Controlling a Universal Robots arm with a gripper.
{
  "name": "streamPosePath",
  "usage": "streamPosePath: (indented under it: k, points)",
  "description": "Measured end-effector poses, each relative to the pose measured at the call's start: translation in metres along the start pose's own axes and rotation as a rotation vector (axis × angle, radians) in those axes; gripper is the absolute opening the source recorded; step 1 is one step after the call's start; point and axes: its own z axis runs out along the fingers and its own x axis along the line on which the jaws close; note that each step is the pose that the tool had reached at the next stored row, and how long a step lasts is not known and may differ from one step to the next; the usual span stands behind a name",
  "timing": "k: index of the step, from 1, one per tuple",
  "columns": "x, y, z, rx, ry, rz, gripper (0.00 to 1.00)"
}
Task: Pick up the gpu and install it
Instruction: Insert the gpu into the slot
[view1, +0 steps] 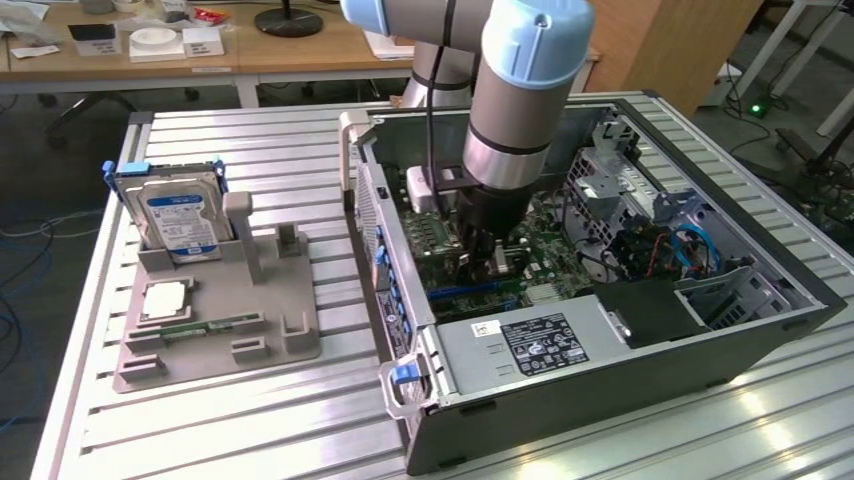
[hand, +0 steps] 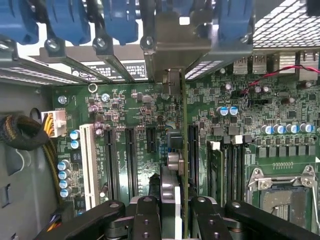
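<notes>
Inside the open case (view1: 747, 330) on the surface (view1: 240, 420), the end effector (hand: 171, 207) reaches down over the motherboard (hand: 125, 107). It pinches the gpu (hand: 176, 155), held edge-on between its fingers (hand: 146, 215) above the slots.

table (view1: 240, 420): ribbed matt metal | gpu (hand: 184, 165): green circuit board | claw (hand: 170, 215): matt black
</notes>
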Motion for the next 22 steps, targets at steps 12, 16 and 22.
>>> streamPosePath:
  k: [12, 16, 22]
  points:
    - [0.0002, 0.0003, 0.0047, -0.0001, -0.0016, -0.001, 0.28]
    - [0.0003, 0.0003, 0.0052, -0.0003, -0.0015, -0.001, 0.28]
    - [0.0002, 0.0003, 0.0054, -0.0002, -0.0018, -0.001, 0.28]
